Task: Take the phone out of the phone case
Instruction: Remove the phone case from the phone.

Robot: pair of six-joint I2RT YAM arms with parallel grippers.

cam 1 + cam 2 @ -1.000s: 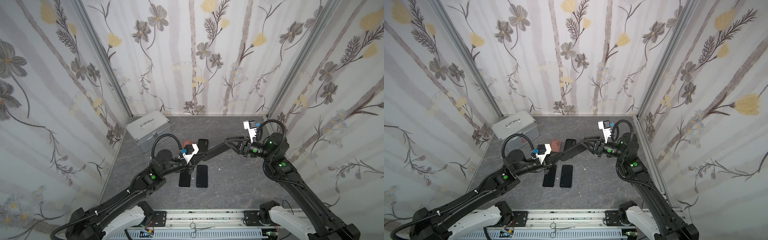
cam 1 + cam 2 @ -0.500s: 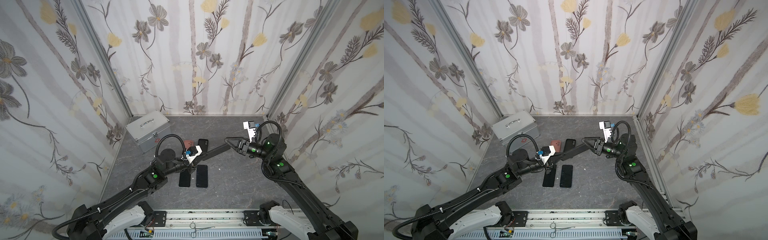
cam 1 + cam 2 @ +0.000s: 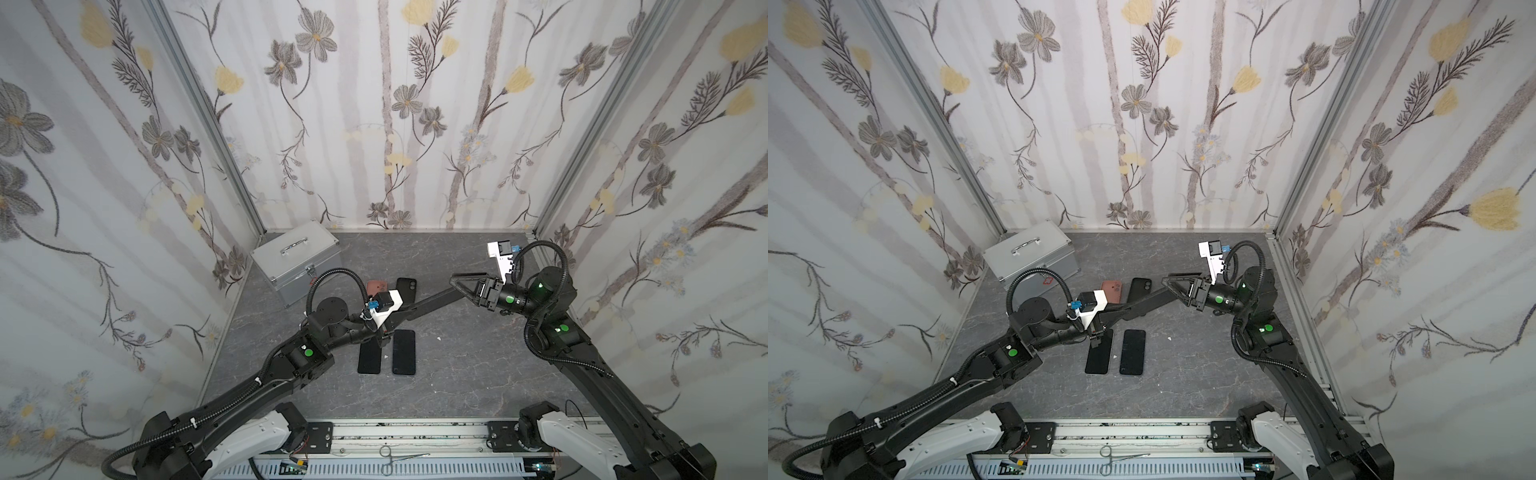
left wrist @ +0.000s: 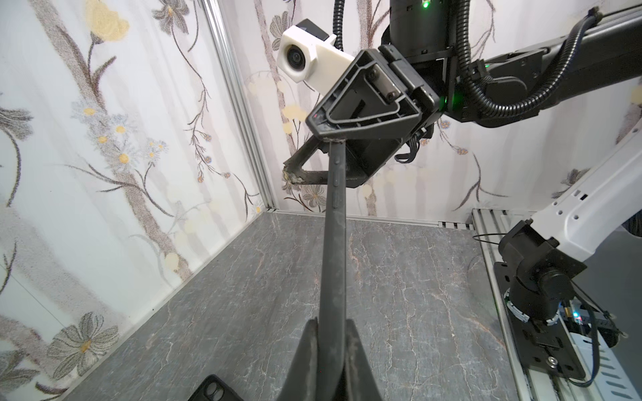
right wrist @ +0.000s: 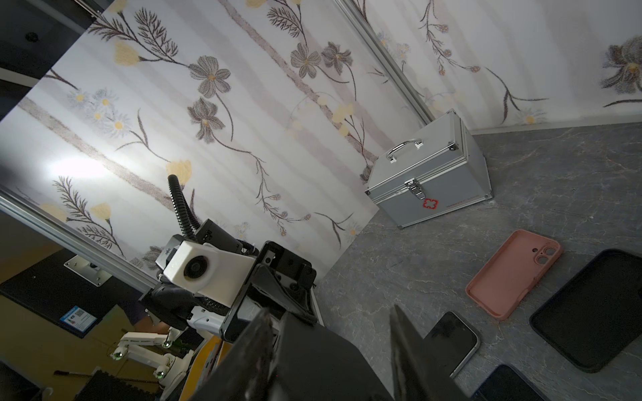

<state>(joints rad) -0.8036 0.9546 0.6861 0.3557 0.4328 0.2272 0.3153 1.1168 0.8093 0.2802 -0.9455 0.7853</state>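
Note:
A black phone in its phone case point(image 3: 428, 301) hangs edge-on above the table, between the two arms. My left gripper point(image 4: 331, 333) is shut on one end of it, its fingers point(image 4: 309, 350) pressed on both flat sides. My right gripper point(image 3: 455, 284) is open around the other end. In the right wrist view the case's matte back point(image 5: 312, 361) lies between the spread fingers point(image 5: 258, 343). One finger is close beside it and the other stands clear. The phone's glossy screen point(image 5: 243, 312) faces away from that back.
Two bare phones point(image 3: 370, 357) point(image 3: 404, 352) lie flat side by side under the left wrist. A pink empty case point(image 3: 376, 286) and a black empty case point(image 3: 407, 289) lie behind them. A silver box point(image 3: 297, 259) stands at the back left. Forceps point(image 3: 399, 457) rest on the front rail.
The right gripper's jaws have spread apart at the far end of the cased phone. The left arm has shifted slightly to the right, still holding it.

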